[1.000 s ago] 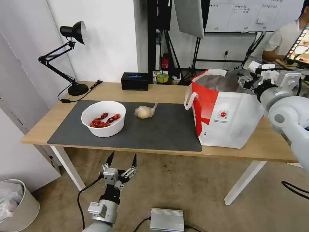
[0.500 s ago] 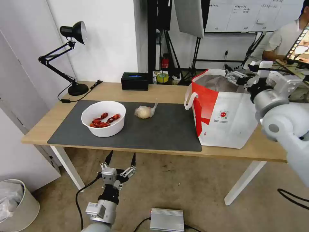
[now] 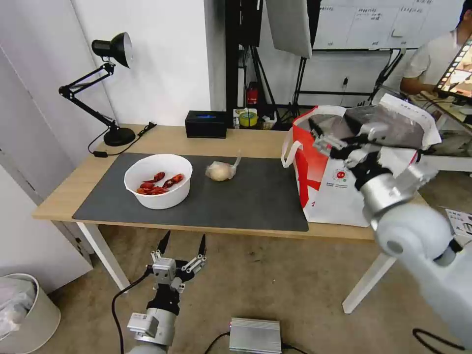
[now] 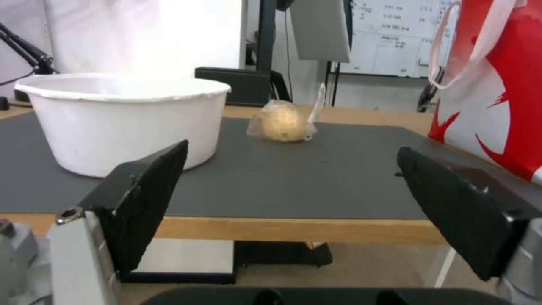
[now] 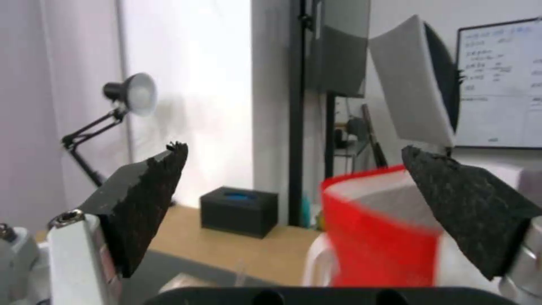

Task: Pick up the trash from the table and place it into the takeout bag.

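On the dark grey mat (image 3: 255, 201) of the table (image 3: 246, 140) stand a white bowl (image 3: 157, 188) (image 4: 121, 120) of red shells and, right of it, a clear bag around a beige lump (image 3: 221, 171) (image 4: 281, 123). The takeout bag (image 3: 334, 196) (image 4: 502, 97) (image 5: 375, 237) stands upright at the table's right end, its mouth showing foil lining. My right gripper (image 3: 322, 137) (image 5: 294, 149) hangs open and empty by the bag's upper left corner. Below the table's front edge, my left gripper (image 3: 181, 244) (image 4: 292, 149) is open and points up at the bowl and the lump.
A black desk lamp (image 3: 110, 88) stands at the table's back left, with a black box (image 3: 206, 123) at the back middle. On the floor are a white bin (image 3: 27, 314) at the left and a silver box (image 3: 255, 335) near my base. Stands and cables crowd the wall behind.
My right arm has swung from the bag's far right side forward and to the left, and now crosses the bag's front. The left gripper has shifted slightly to the left.
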